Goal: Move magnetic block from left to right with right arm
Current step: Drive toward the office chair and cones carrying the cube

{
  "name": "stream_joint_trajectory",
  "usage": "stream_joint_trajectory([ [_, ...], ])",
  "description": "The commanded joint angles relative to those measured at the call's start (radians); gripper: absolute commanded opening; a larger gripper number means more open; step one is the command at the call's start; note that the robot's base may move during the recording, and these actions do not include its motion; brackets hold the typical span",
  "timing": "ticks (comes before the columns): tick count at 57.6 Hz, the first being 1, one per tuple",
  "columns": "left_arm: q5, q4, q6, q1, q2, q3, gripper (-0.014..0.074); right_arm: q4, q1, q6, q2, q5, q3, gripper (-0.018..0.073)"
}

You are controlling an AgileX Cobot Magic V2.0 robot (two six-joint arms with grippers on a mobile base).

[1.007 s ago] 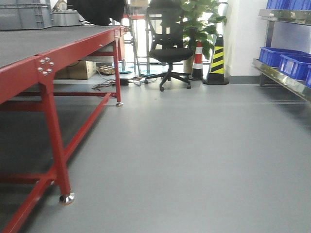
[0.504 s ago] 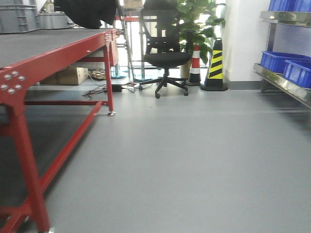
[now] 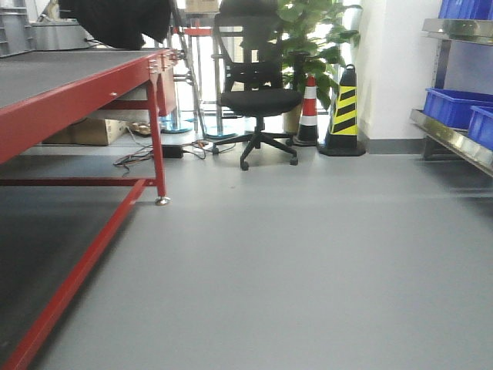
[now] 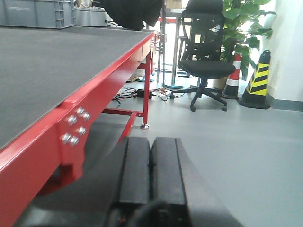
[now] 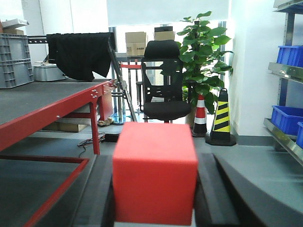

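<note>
Right tool (image 5: 156, 163): black, blunt fingers (image 5: 215, 198) close on either side of the magnetic block (image 5: 155, 175), pinching it at the near centre of the right wrist view.
Magnetic block: a plain red cube with matte faces and crisp edges, held clear of any surface. One flat face is turned to the camera.
Key relation: the block sits squarely between the right tool's fingers, so the right arm is the one that has it. As a cube it has no long axis to line up. The counter (image 5: 47, 113) lies to the left of the tool, with open floor (image 3: 308, 262) ahead and to the right. Any set-down spot on the right side is outside these pictures.
Left tool (image 4: 151, 142): two flat black pads pressed together with nothing between them, hanging low beside the counter's near right edge.
Counter: a dark, faintly grainy top on a glossy red steel frame, bolted at the corner plate (image 4: 75, 130). No cube lies on the stretch that shows.
Floor: smooth grey, with a soft sheen.
Far end: a black mesh office chair (image 5: 163, 85), a leafy potted plant (image 5: 203, 52), and two striped cones (image 5: 221, 118). Blue bins (image 3: 454, 104) sit on a steel shelf to the right. A black cloth (image 5: 78, 54) hangs past grey crates (image 4: 38, 12).
Stage, judged: the block is being carried forward along the counter, with placement to come.
</note>
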Motion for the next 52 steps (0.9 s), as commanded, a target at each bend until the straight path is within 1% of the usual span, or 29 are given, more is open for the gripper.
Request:
stream_joint_trajectory([
  [1, -0.078, -0.003, -0.007, -0.007, -0.010, 0.007, -0.0126, 0.002, -0.005, -0.009, 0.009, -0.087, -0.031, 0.0314],
  [52, -0.078, -0.003, -0.007, -0.007, -0.010, 0.007, -0.0126, 0.002, -0.005, -0.009, 0.009, -0.087, -0.031, 0.0314],
])
